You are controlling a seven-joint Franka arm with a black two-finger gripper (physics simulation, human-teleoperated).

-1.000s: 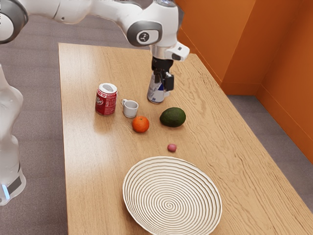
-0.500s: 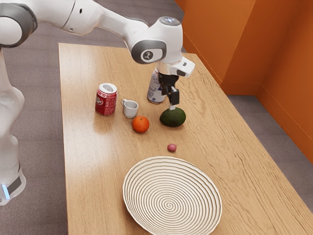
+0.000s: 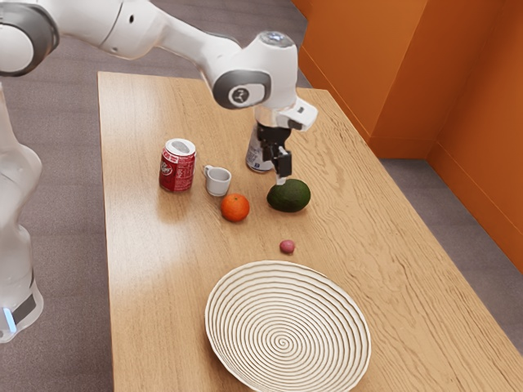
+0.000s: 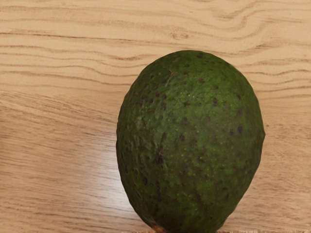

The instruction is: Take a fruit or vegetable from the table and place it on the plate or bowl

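The gripper (image 3: pixel 281 173) hung just above the avocado (image 3: pixel 288 196) (image 4: pixel 190 143). The avocado lay on the table (image 3: pixel 392 245), near the orange (image 3: pixel 235 207) on that fruit's right in the exterior view. The striped plate (image 3: pixel 287 327) sat nearer, well apart. I could not tell whether the gripper was open or closed, and it carried nothing.

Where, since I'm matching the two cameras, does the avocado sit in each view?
Exterior view: the avocado lies on the wooden table, right below the gripper and to the exterior view's right of the orange.
Wrist view: the avocado is close beneath the hand, lying on the wooden table.
Shared landmark: the table's wood grain around the avocado.
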